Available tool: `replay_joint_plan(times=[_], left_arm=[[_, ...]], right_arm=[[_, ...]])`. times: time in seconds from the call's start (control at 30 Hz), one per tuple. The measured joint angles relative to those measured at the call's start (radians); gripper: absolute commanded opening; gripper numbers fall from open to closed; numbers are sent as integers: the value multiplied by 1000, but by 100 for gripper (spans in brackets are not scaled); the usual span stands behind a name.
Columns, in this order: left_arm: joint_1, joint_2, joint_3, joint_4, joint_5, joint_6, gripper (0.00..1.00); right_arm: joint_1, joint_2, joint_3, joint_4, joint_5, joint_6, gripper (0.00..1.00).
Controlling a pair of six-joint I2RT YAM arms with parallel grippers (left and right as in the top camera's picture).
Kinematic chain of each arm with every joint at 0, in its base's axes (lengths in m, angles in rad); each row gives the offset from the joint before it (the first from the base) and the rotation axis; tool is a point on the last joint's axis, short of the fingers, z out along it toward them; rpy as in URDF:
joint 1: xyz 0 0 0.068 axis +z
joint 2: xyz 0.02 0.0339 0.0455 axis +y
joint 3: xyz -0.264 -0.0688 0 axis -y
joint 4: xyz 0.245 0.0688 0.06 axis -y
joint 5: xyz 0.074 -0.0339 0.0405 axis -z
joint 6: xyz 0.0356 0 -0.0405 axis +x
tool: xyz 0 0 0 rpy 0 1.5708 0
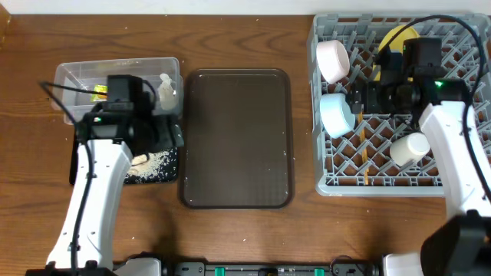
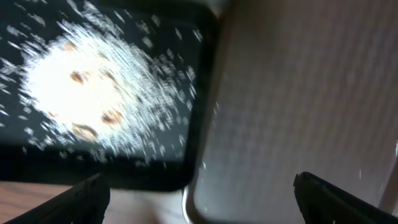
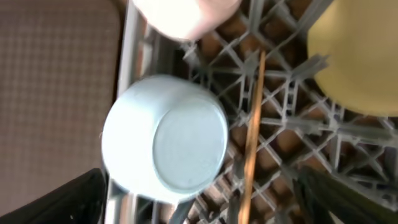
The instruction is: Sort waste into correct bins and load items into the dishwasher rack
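Wooden table (image 1: 230,31); left gripper (image 2: 199,190), jaws apart, is hovering over rice grains (image 2: 81,93): light, loose, unpinchable, so probably grip black tray (image 2: 168,171) by rim. Right gripper (image 3: 202,199) is gaping empty too.

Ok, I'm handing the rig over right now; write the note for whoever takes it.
Left tool open, empty, over the shallow black rectangular tray holding the loose white rice grains.
Right tool open, empty, over the large square grey plastic rack.
Clear plastic rectangular tub: green-and-yellow snack wrapper, crumpled white tissue.
Rack: white bowl, light blue bowl, round yellow plate, small white cup, thin wooden chopsticks.
Not done yet: loose rice is still on the black tray. Left: check the dark brown serving tray for stray grains.
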Motion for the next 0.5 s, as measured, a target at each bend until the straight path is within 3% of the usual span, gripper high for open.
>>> replay_joint_plan(times=[0.17, 0.3, 0.5], left_arm=[[-10, 0, 0, -115, 11, 39, 97], [-10, -38, -19, -105, 12, 58, 97], [-10, -307, -128, 6, 14, 82, 97]], right_arm=[[-9, -47, 0, -61, -8, 32, 99], [-14, -105, -6, -100, 6, 54, 99], [-14, -326, -164, 13, 26, 68, 99]])
